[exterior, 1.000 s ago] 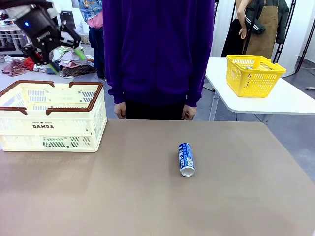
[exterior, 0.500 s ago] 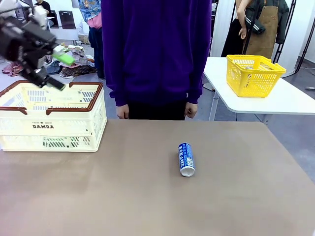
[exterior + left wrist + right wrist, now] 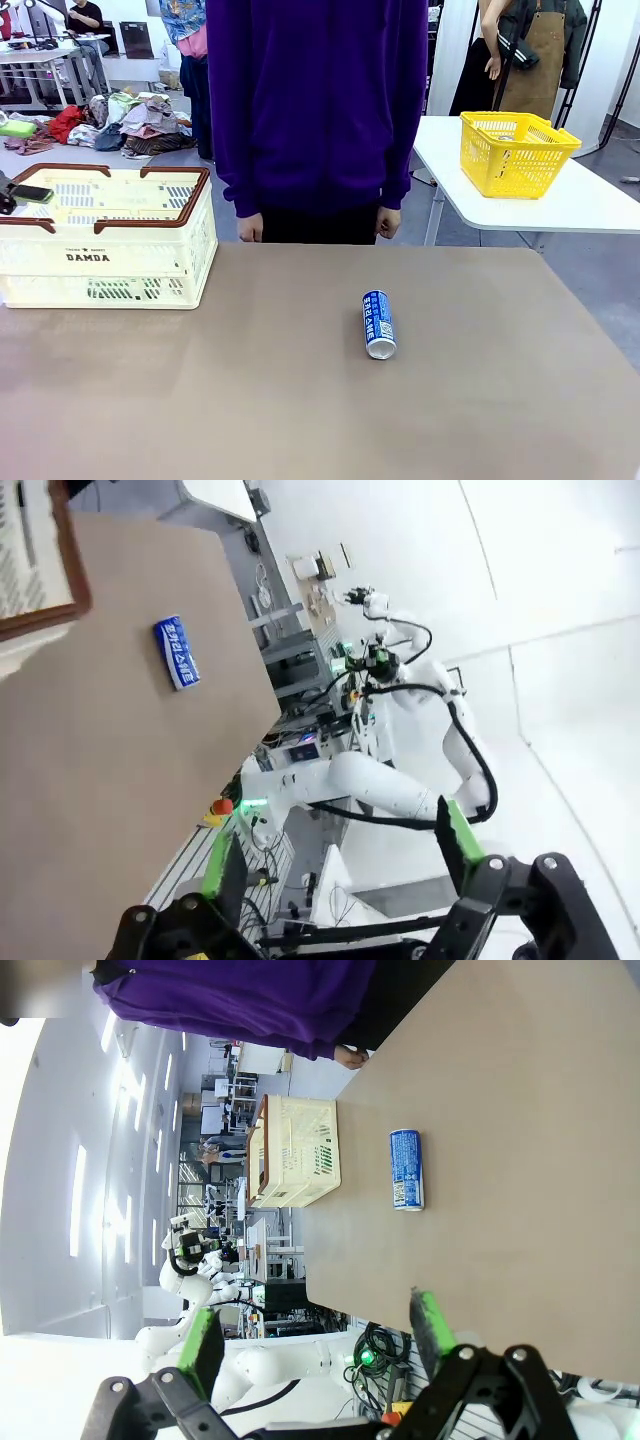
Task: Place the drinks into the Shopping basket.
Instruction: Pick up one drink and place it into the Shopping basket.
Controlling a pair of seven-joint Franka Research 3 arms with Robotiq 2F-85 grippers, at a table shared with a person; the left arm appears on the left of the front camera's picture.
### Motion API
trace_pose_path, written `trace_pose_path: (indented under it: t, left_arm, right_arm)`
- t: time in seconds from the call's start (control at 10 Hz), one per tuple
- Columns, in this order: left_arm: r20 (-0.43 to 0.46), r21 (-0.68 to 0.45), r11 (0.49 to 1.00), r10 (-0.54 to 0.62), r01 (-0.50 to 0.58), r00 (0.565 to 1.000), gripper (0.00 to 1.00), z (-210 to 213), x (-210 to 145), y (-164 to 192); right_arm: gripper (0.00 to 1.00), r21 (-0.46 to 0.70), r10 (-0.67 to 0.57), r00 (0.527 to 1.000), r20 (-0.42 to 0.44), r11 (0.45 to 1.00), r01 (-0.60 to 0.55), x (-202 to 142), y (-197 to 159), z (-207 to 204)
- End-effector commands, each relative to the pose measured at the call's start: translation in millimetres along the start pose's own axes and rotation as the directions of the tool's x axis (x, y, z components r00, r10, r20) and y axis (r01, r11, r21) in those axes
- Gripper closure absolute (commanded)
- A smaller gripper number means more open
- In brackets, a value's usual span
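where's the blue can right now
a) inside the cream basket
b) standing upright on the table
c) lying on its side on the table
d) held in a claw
c: the blue can lies on its side on the brown table, well apart from the Shopping basket, with nothing gripping it.

The basket (image 3: 110,262) is set at the far left of the counter (image 3: 250,400); the can (image 3: 378,324) is laid on its side right of centre, well apart.
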State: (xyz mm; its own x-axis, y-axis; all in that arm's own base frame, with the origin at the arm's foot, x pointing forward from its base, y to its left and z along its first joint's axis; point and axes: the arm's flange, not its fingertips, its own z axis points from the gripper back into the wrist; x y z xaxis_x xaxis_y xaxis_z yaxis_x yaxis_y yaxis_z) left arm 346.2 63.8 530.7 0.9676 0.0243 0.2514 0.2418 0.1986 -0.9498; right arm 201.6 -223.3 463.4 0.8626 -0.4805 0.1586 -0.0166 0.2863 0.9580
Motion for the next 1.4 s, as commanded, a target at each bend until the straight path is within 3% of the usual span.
trace_pose_path:
  t: [0.0,0.1,1.3]
  left_arm:
    - [-0.058,0.095,0.993,0.076,-0.07,0.995,0.0,-23,55,2]
    - [0.0,0.0,1.0,0.0,0.0,1.0,0.0,0,0,0]
    - [0.0,0.0,1.0,0.0,0.0,1.0,0.0,0,0,0]
  right_arm:
    - [0.0,0.026,0.027,1.0,0.01,0.999,-0.028,2,0,0]
    - [0.0,0.026,0.027,1.0,0.01,0.999,-0.028,2,0,0]
    - [0.0,0.026,0.027,1.0,0.01,0.999,-0.028,2,0,0]
